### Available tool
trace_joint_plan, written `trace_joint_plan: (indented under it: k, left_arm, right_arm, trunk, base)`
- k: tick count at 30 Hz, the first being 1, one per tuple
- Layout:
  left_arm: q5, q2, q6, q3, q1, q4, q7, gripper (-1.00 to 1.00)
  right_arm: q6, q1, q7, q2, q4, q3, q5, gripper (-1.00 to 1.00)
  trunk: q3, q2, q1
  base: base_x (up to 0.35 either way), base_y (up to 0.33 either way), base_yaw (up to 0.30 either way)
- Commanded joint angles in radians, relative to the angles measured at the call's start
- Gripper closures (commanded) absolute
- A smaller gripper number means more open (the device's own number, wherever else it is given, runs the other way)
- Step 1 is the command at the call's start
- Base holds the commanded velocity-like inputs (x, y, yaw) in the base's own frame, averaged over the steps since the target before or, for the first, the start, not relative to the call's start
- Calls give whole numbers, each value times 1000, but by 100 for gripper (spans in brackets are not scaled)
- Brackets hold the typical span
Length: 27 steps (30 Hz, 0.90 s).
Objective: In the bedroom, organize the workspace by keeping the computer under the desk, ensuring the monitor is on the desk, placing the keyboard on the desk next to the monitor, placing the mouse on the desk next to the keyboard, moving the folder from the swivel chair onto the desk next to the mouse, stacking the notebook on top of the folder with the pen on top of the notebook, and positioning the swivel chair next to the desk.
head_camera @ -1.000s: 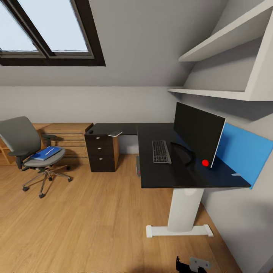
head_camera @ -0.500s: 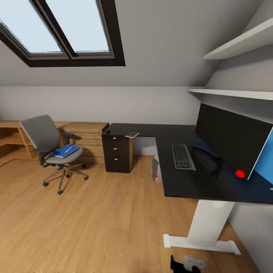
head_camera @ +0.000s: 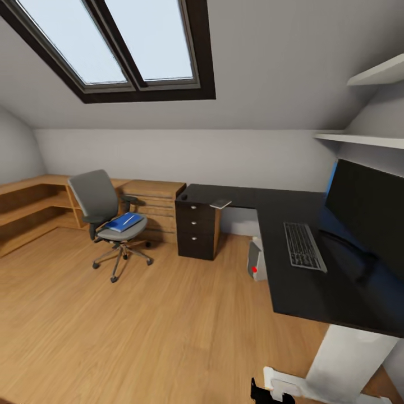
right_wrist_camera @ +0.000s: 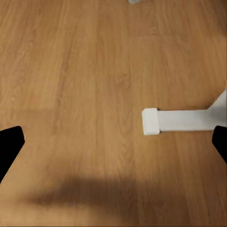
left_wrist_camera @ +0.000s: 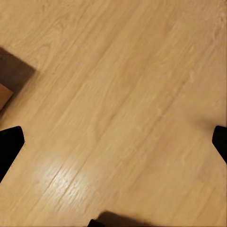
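still in transit; both wrist cameras pointed at bare wood floor (left_wrist_camera: 123,94). left gripper (left_wrist_camera: 113,142) released, fingertips wide apart at frame edges, nothing between. right gripper (right_wrist_camera: 113,142) likewise spread and empty, above the desk's white foot (right_wrist_camera: 179,120).

blue folder (head_camera: 124,222) flat on swivel chair (head_camera: 106,216) seat, pen (head_camera: 130,219) lying on top, well apart from desk (head_camera: 314,269). probably light, stiff, thin, slippery cover; best pinched at an overhanging edge, kept level so pen stays on. chair on castors, likely to roll if pushed.

keyboard (head_camera: 303,246) beside monitor (head_camera: 367,210). notebook (head_camera: 220,203) above drawers (head_camera: 197,230). mouse (head_camera: 184,197) near it. computer (head_camera: 256,261) under desk.
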Motion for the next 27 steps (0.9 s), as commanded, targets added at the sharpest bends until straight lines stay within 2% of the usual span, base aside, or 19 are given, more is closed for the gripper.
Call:
trace_joint_plan:
  k: [1,22,27]
  left_arm:
    - [10,1,-5,-8,-1,0,5,-100]
    - [10,1,1,-10,-1,9,4,-100]
    - [9,-8,4,-11,-1,25,4,-100]
  right_arm:
    - [-2,-1,-7,4,1,8,-1,-100]
    - [-2,-1,-7,8,3,7,0,-100]
    - [-2,-1,-7,7,4,7,0,-100]
  trunk:
    - [2,7,-3]
    - [68,154,-84]
    - [84,189,-103]
  base:
    - [316,0,284]
    - [321,0,284]
    - [322,0,131]
